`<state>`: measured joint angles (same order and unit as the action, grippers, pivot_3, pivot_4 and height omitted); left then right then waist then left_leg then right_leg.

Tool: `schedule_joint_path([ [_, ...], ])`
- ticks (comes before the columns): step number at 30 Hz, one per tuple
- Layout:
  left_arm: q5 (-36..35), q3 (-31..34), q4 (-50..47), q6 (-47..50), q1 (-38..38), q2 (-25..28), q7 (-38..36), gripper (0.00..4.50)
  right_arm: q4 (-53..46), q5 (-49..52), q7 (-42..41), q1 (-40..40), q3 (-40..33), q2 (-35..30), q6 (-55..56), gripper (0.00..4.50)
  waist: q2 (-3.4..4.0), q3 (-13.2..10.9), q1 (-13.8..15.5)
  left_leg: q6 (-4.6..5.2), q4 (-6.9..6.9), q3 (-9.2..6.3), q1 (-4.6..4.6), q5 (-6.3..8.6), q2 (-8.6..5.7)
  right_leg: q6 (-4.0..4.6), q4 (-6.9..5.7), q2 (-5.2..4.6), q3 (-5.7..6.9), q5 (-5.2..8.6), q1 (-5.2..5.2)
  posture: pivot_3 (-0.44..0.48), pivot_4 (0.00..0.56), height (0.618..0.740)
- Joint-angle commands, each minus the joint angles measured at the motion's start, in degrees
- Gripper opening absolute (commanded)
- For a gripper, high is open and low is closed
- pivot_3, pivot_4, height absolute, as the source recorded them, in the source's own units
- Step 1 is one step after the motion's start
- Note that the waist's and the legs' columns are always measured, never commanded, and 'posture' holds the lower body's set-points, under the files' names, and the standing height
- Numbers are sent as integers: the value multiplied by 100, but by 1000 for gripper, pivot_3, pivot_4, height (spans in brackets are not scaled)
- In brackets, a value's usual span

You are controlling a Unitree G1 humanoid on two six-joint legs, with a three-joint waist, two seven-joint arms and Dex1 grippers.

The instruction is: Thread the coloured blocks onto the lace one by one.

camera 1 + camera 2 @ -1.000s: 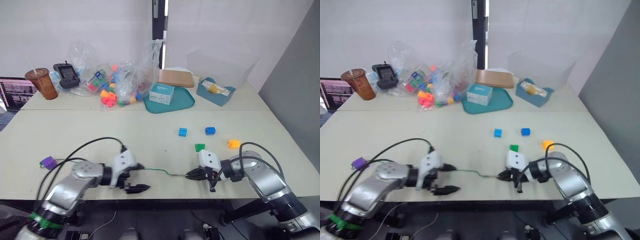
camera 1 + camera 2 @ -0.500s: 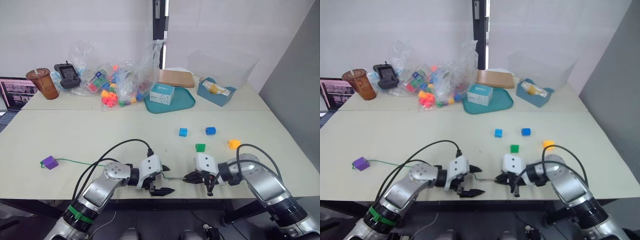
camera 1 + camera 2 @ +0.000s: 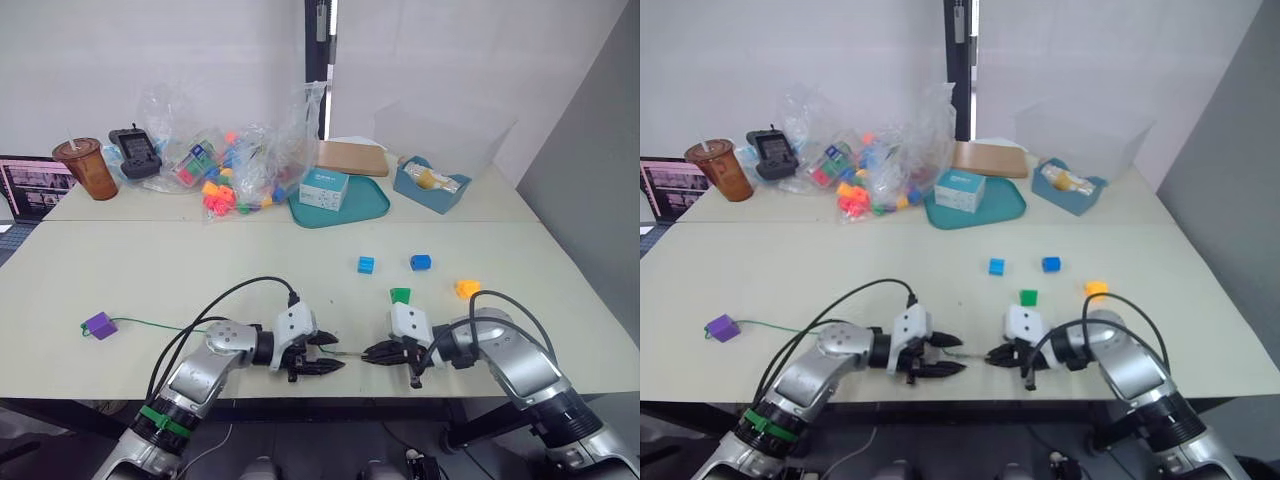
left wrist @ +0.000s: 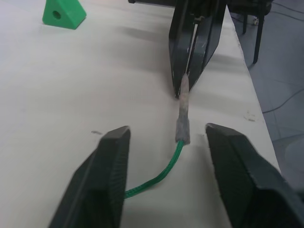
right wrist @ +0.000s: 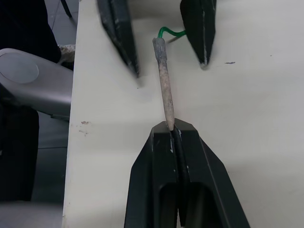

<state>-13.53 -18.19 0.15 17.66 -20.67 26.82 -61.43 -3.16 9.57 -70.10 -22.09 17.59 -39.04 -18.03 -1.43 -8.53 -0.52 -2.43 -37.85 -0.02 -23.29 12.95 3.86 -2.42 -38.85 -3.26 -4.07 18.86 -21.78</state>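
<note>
The lace (image 3: 160, 325) is a thin green cord running from the purple block (image 3: 98, 325) at the left to a grey tip (image 5: 164, 80) near the table's front edge. My right gripper (image 3: 368, 353) is shut on the end of that tip. My left gripper (image 4: 166, 129) is open, one finger on each side of the cord just behind the tip, without touching it. Behind the grippers lie the green block (image 3: 400, 295), the light blue block (image 3: 366, 264), the dark blue block (image 3: 420, 262) and the orange-yellow block (image 3: 467, 288).
At the back of the table stand a heap of toy pieces in clear bags (image 3: 230, 165), a teal tray (image 3: 340, 205), a blue box (image 3: 432, 183), a brown cup (image 3: 88, 167) and a laptop (image 3: 30, 185). Both grippers work close to the table's front edge.
My left gripper has moved right along the lace until it faces the right gripper at the tip, and its fingers have narrowed. The right gripper keeps hold of the tip.
</note>
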Motion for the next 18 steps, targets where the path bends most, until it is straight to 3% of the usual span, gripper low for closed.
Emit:
schedule_joint_path([
  [1, -116, 125, -50, 145, -31, 41, -66, 1077, 233, -199, -19, -7, -7, -181, 130, 0, 0, 0, 13, 0, 0, 0, 0, 0, 0, 0, 1, 0, 1, 0, 1, 0, 150, 740],
  [4, -250, 177, -254, 341, -14, -5, -69, 45, 244, -212, -16, -27, 1, -219, 175, 0, 0, 0, 33, 0, 0, 0, 2, 0, 0, 0, 3, -1, 2, 0, 5, 0, 150, 740],
  [13, -267, 186, -426, 502, -4, 11, 22, 18, 227, -241, 13, -46, 41, -219, 183, 0, 0, 0, 48, 0, 0, -1, 2, 0, 0, 0, 5, -1, 3, 0, 7, 0, 150, 740],
  [18, -231, 161, -387, 554, -58, 50, 21, 1490, 223, -248, 36, -62, 45, -197, 159, 0, 0, 0, 49, 0, 0, -1, 3, 0, 0, 0, 6, -1, 3, 0, 8, 0, 150, 740],
])
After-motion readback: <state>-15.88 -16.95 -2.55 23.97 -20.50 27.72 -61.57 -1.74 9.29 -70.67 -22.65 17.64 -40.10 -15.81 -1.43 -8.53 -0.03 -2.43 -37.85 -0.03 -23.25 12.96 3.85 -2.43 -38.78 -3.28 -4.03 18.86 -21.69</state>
